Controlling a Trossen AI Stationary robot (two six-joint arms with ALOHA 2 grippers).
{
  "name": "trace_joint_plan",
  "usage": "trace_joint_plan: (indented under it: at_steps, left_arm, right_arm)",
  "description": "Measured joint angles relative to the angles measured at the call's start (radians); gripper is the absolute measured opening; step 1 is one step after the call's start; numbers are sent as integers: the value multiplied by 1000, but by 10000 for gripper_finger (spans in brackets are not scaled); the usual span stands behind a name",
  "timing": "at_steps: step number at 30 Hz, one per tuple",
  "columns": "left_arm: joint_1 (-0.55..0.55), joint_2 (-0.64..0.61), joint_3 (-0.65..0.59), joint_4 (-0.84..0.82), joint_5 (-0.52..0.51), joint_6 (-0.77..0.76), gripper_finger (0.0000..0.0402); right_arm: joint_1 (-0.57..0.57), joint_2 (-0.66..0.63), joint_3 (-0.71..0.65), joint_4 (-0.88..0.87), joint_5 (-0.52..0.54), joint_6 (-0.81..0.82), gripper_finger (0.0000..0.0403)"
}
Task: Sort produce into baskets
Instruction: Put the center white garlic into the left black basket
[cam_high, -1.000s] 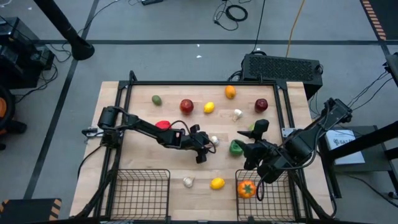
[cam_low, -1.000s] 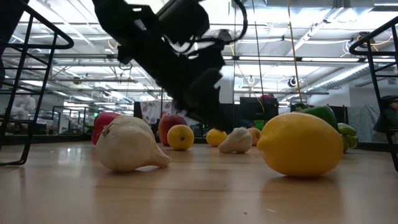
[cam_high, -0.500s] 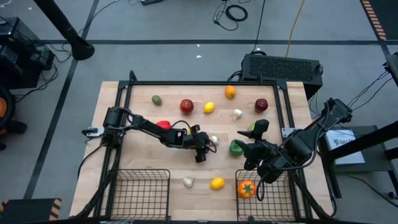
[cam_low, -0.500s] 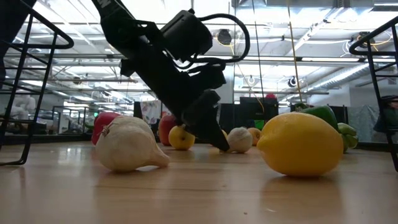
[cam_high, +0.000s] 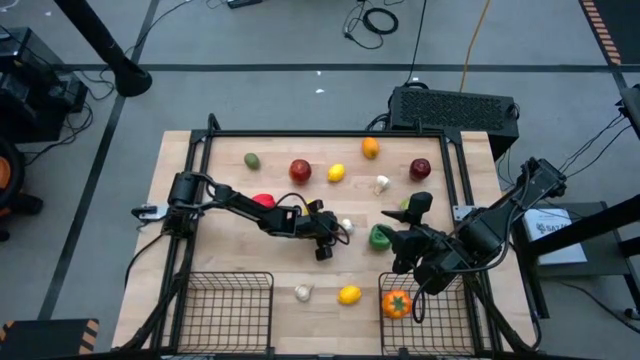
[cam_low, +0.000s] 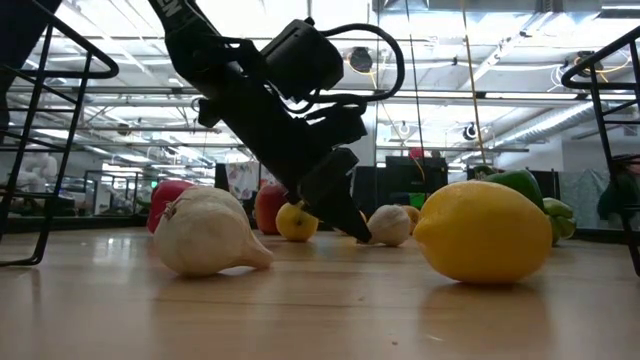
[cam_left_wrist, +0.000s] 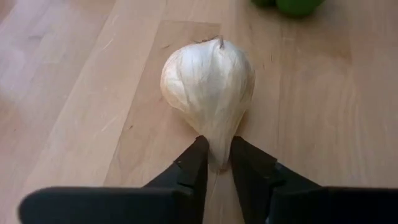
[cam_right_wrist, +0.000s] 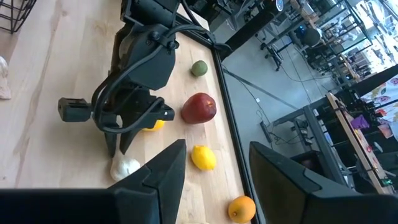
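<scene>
Lying on its side mid-table (cam_high: 230, 250), the white garlic bulb (cam_left_wrist: 208, 81) points its tapered tip back between the left gripper (cam_left_wrist: 216, 163), whose fingers pinch that tip. The right gripper (cam_high: 402, 243) hangs open near the green pepper (cam_high: 379, 237).

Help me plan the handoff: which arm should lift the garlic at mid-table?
Left. Its claw is down on the table with both fingers pinching that garlic's narrow tip. The right claw hangs open and empty, farther off beside the green pepper.
</scene>
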Motion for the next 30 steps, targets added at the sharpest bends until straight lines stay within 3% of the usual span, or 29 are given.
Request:
trace_joint_plan:
  at_steps: [5, 16, 24, 30]
  left_arm:
    - [0, 0, 0, 0, -1, 10, 47]
    - [0, -41, 17, -20, 8, 9, 43]
    - [-2, -194, 65, -168, 3, 18, 43]
    - [-24, -418, 63, -389, 15, -27, 43]
  right_arm:
    - [0, 0, 0, 0, -16, 0, 168]
    - [0, 0, 0, 0, -15, 0, 168]
    - [0, 0, 0, 0, -15, 0, 168]
    - [0, 0, 0, -14, -18, 22, 168]
